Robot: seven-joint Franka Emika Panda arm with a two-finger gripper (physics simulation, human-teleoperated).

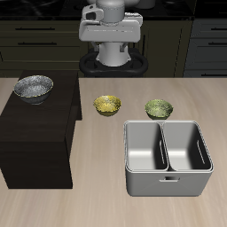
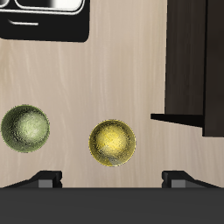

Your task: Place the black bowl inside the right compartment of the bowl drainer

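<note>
The black bowl, dark and silver-speckled, sits on top of the black cabinet, near its back edge. The grey bowl drainer stands near the table's front edge, and both of its wells hold nothing. My gripper hangs high at the back of the table, far from both the bowl and the drainer. In the wrist view the gripper is open, its fingertips wide apart with nothing between them. The black bowl does not show in the wrist view, but part of the drainer does.
Two small yellow-green bowls sit on the table between the robot and the drainer. Both bowls lie below the gripper in the wrist view. A corner of the cabinet shows there too.
</note>
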